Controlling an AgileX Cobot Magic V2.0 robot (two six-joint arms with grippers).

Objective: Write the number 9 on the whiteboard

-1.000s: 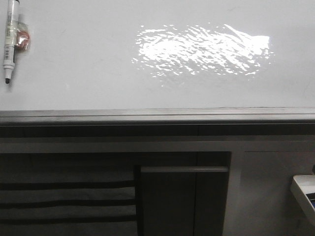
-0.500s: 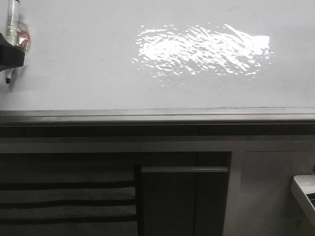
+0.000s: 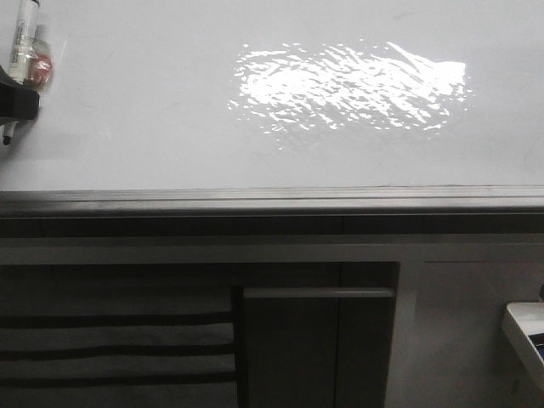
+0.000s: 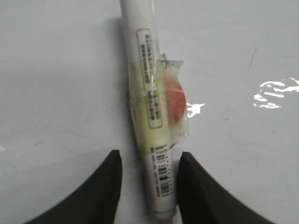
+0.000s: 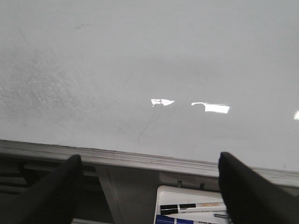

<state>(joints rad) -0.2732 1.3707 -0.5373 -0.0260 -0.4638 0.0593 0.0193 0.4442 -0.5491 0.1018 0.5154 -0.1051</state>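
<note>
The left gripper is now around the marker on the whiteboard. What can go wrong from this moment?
1. The left gripper has its fingers on both sides of the marker but with small gaps; closing off-centre may push it aside.
2. A taped red piece seems to fix the marker to the whiteboard; pulling may meet resistance or make the marker slip.

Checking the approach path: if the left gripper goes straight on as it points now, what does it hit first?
Probably the marker: the left gripper is open with a finger on each side of its barrel. Behind it lies the whiteboard. Depth is unclear, so how far off contact is cannot be told.
</note>
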